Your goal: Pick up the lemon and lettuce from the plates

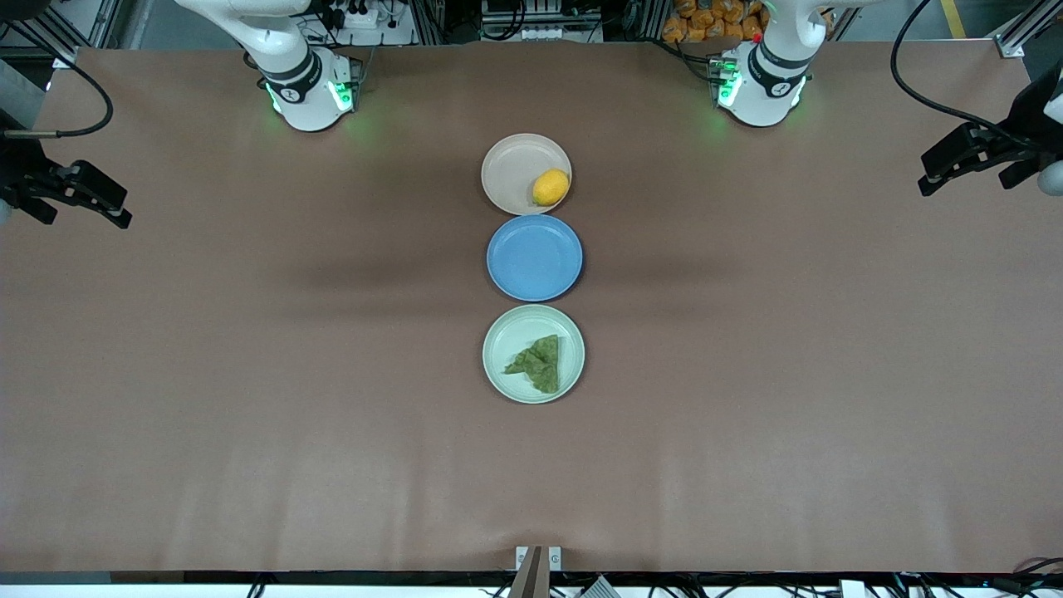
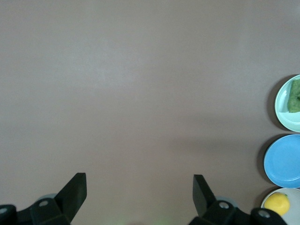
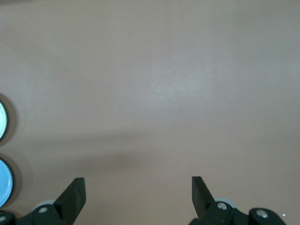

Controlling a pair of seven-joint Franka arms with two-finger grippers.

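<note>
**Both arms parked wide, produce untouched on its plates**

While neither item has been lifted yet, the step in hand is judged to be the first reach. The lemon sits on the beige-pink plate, at its rim toward the left arm's end, farthest from the front camera. The lettuce lies on the mint green plate, nearest that camera, with an empty blue plate between the two.

The left gripper hangs over the table's edge at its own end, fingers spread wide and empty; the right gripper does likewise at the other end.

To do it well, come down straight over the lemon and close across its narrow axis, since it will likely roll. For the limp leaf, pinch a raised ruffle rather than scraping the plate.

No brand, label or writing is legible anywhere.
</note>
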